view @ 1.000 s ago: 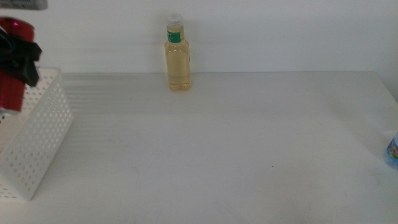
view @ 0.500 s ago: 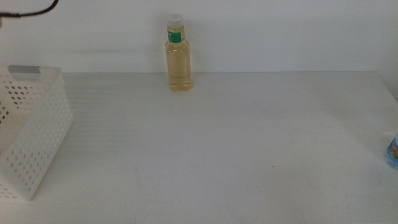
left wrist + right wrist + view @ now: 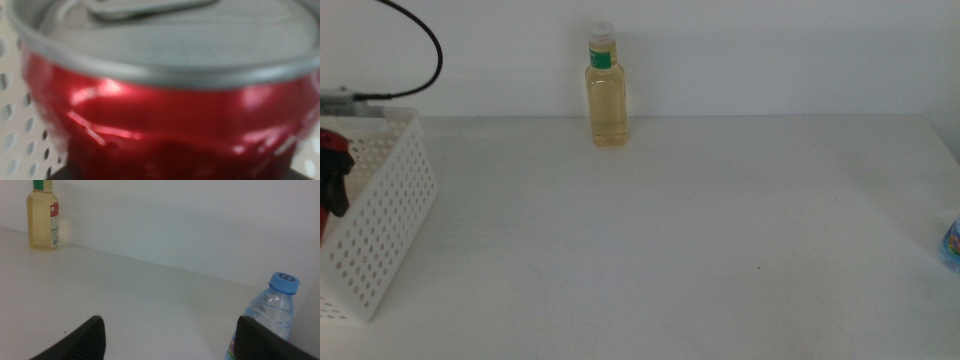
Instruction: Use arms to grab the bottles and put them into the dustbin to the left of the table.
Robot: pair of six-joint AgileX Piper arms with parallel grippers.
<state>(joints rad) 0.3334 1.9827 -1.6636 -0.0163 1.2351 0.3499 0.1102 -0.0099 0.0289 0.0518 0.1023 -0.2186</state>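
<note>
Worktop (image 3: 700,240): white, matte, with two bottles standing on it. Yellow-liquid bottle (image 3: 606,88), green label, upright at the far edge against the wall, well apart from everything else. Blue-capped water bottle (image 3: 263,317), upright at your right edge, only a sliver showing in the middle view.

Dustbin (image 3: 382,215): white perforated basket at your left edge. A black cable (image 3: 420,35) arcs above it.

Red can (image 3: 165,105): fills your left wrist view, silver top towards the camera, perforated bin wall just behind it. In the middle view it shows as a red patch inside the bin.

Left hand (image 3: 334,185): down inside the dustbin, apparently clamped on the red can, though the close view is blurred.

Right hand (image 3: 167,340): well above the worktop, jaws spread wide, the water bottle just beside one jaw.
</note>
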